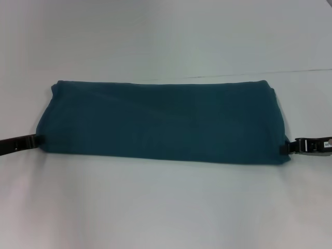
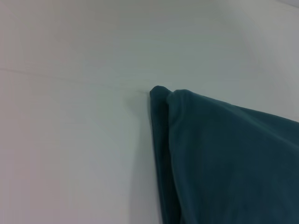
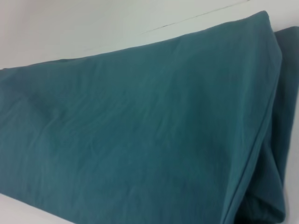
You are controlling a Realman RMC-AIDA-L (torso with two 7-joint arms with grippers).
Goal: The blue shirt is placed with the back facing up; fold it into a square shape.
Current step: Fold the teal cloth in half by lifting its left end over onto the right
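— Looking at it from here, the blue shirt [image 1: 161,122] lies across the middle of the white bench [image 1: 166,207] as a long band, already folded lengthwise, plain side up. Not a square yet.

— And the arms?

— One at each short end, low at the near corners. The left gripper [image 1: 32,141] sits right at the cloth's left end, the right gripper [image 1: 290,147] at the right end. Both touch or nearly touch the fabric, but whether either is clenched on a corner or released, I can't tell; the fingertips are lost against the dark cloth.

— So what worries you?

— If they're to bring one end over the other, a pinch that catches only the top layer would peel the stack apart. At the left end the layers already sit slightly offset, one edge peeking past the other. A lift from the near corners alone could also let the far edge sag and skew the fold.

— Anything you can't see?

— Both arms are cut off by the edges of the head view. Neither wrist view shows its own fingers, just cloth and bench. How many layers lie underneath, and where the sleeves are tucked, is hidden.
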